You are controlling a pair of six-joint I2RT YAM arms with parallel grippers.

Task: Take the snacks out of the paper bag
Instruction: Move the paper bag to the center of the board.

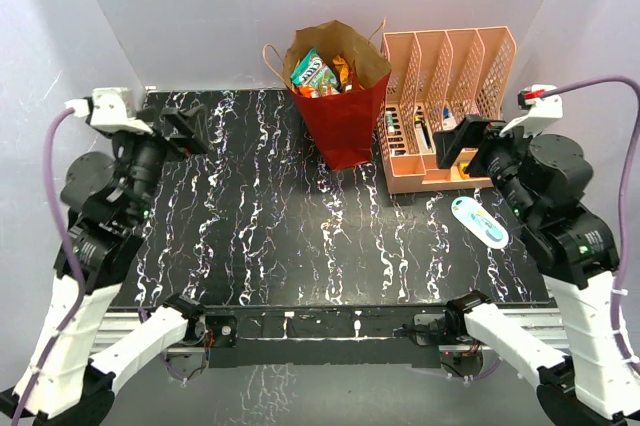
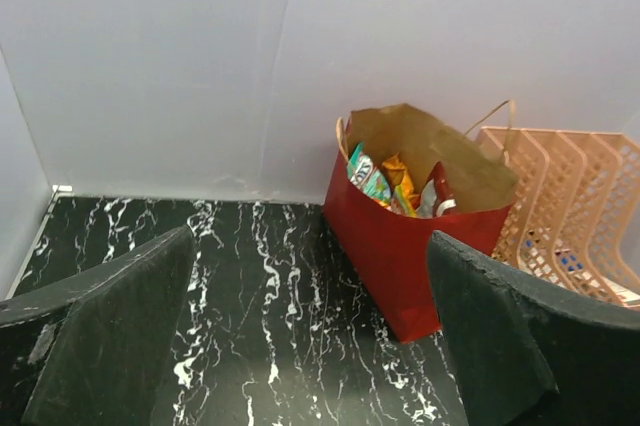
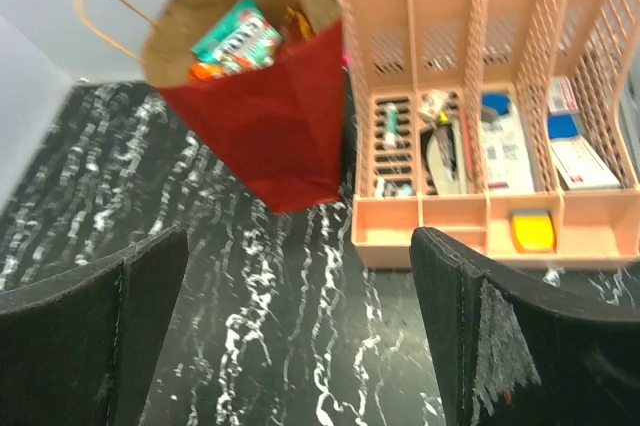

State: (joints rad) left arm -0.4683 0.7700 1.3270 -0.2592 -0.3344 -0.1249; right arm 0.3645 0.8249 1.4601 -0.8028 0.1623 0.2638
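Paper bag: the dark red paper bag (image 1: 342, 116) stands upright at the far edge of the table (image 1: 250, 236), mouth open; just beside the peach file organiser (image 1: 447, 86)
Snacks: the snacks (image 1: 320, 74) sit inside the bag; teal and orange tops show at its mouth
Left gripper: the left gripper (image 2: 310, 336) has its jaws wide and empty; well apart from the bag
Right gripper: the right gripper (image 3: 298, 316) has its jaws wide and empty; near the organiser's front

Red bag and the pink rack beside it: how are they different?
The paper bag is dark red with plain sides; the rack is peach with lattice walls. The paper bag has one open mouth with snacks inside; the rack is split into four slots. The paper bag has thin handles; the rack has none. Both stand side by side at the back of the table.
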